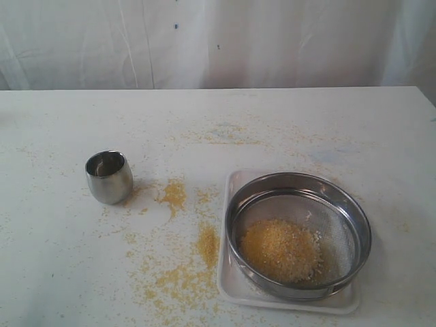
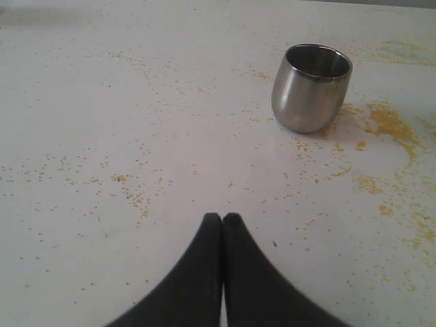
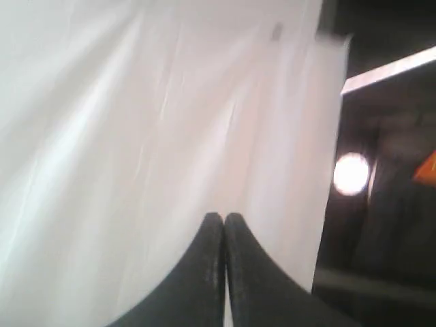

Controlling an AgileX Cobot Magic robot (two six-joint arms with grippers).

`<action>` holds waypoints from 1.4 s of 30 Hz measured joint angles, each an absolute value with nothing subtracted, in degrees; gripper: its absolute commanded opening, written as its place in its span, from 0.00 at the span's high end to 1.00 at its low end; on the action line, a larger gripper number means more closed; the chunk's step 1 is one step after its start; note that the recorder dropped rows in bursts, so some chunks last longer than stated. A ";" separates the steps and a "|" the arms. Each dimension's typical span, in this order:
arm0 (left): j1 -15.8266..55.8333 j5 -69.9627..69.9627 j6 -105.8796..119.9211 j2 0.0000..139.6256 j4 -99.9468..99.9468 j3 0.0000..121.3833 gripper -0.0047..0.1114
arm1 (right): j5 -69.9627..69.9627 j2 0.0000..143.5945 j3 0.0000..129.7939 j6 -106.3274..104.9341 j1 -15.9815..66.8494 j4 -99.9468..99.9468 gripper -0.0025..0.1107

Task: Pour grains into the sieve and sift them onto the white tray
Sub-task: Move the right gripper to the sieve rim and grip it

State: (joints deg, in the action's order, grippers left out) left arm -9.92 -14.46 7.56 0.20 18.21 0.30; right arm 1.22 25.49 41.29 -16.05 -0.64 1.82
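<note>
In the sieve (image 1: 354, 228) the grains (image 1: 279, 251) lie heaped, with the white tray (image 1: 233, 286) beneath. The left tool (image 2: 222, 218) and right tool (image 3: 222, 218) are both pressed together and empty. One should pinch the sieve's rim and shake gently.

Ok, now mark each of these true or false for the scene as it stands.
1. The sieve sits on the white tray. True.
2. The steel cup lies on its side. False: it stands upright.
3. A heap of grains lies in the sieve. True.
4. The left gripper grips the cup. False: it is shut on nothing, apart from the cup.
5. The table bears spilled grains between cup and tray. True.
</note>
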 measured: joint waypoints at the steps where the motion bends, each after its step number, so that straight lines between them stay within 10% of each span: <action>1: -9.92 -14.46 7.56 0.20 18.21 0.30 0.96 | -3.81 30.47 40.61 -16.45 -0.64 1.91 0.98; 14: -9.92 -14.46 7.56 0.20 18.21 0.30 0.96 | -37.74 78.53 45.78 -13.74 0.09 -24.26 0.95; 26: -9.92 -14.46 7.56 0.20 18.21 0.30 0.96 | -43.81 90.97 51.17 -19.89 1.71 -25.88 0.46; 42: -9.92 -14.46 7.56 0.20 18.21 0.30 0.96 | -42.98 96.38 51.72 -20.10 1.71 -23.83 0.58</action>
